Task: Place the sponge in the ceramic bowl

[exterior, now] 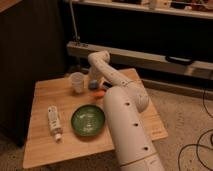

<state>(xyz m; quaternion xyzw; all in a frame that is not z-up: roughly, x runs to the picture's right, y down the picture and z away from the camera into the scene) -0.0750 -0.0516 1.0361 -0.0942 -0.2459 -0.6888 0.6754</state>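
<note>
The dark green ceramic bowl (pixel 88 120) sits on the wooden table (pixel 45 145), near its front middle. My white arm rises from the lower right, bends over at the back of the table and points down. Its gripper (pixel 95 84) is low over the table, behind the bowl and just right of the cup. A small light-blue patch at the gripper looks like the sponge (pixel 93 80), mostly hidden by the wrist. I cannot tell whether it is held or lies on the table.
A translucent white cup (pixel 77 82) stands left of the gripper. A small orange piece (pixel 99 93) lies just in front of it. A white bottle (pixel 54 121) lies left of the bowl. Dark cabinets and a shelf stand behind the table; cables lie on the floor at right.
</note>
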